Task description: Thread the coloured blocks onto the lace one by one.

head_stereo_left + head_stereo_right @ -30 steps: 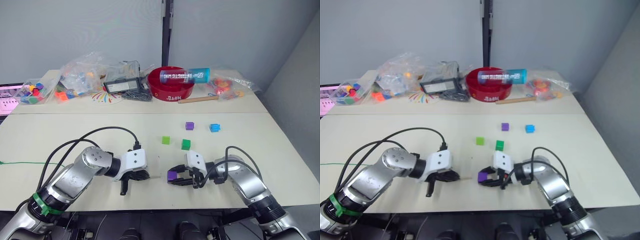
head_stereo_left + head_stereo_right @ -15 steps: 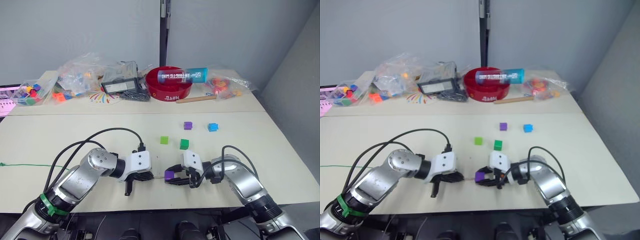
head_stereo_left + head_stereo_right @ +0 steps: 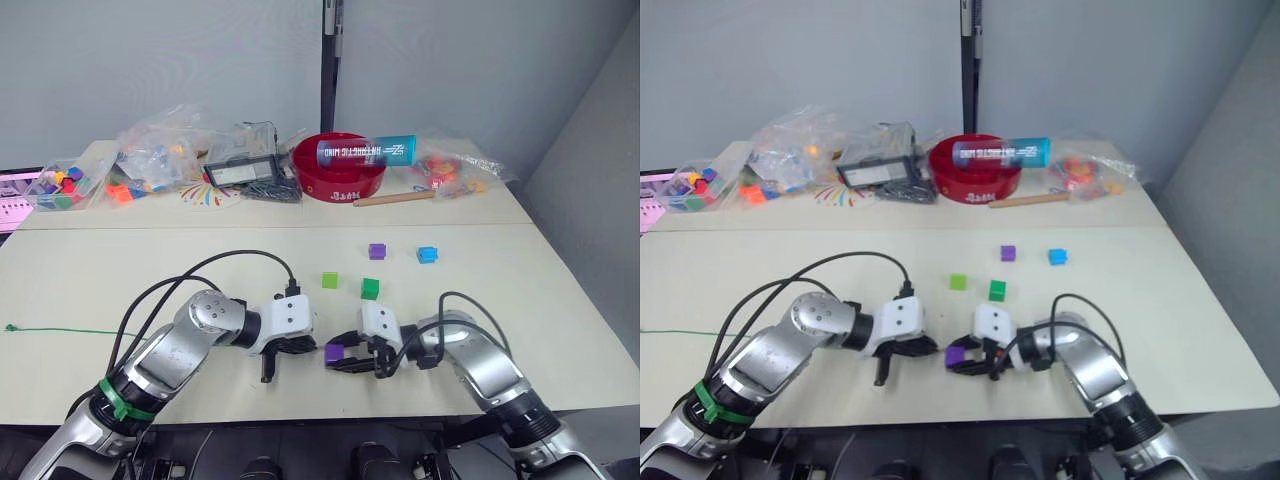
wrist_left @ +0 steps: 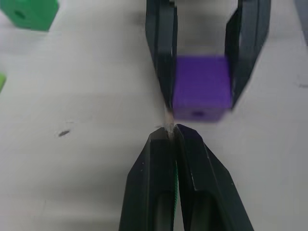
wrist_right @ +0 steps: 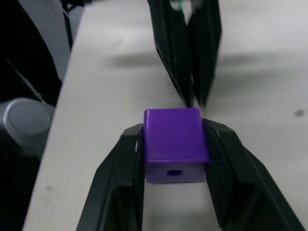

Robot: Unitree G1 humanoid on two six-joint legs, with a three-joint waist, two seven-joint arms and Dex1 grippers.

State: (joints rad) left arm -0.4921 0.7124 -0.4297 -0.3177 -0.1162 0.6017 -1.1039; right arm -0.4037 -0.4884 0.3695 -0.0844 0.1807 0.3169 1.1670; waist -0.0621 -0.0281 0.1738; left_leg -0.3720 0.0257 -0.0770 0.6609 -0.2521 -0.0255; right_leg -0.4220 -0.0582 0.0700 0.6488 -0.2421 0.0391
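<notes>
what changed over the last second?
The left gripper, shut on the lace tip, closed in toward the right gripper; the tip now sits just beside the purple block that gripper holds, not in its hole. Both grips unchanged. The loose blocks, light green, darker green, purple and blue, stayed put.

Two pale tables [image 3: 150, 270] stood one behind the other before a grey wall [image 3: 150, 60], split by a dark post [image 3: 329, 60].

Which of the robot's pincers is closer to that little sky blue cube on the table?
Right. The right pincer sits nearer the sky blue cube; the left pincer lies farther off, beyond it.
</notes>
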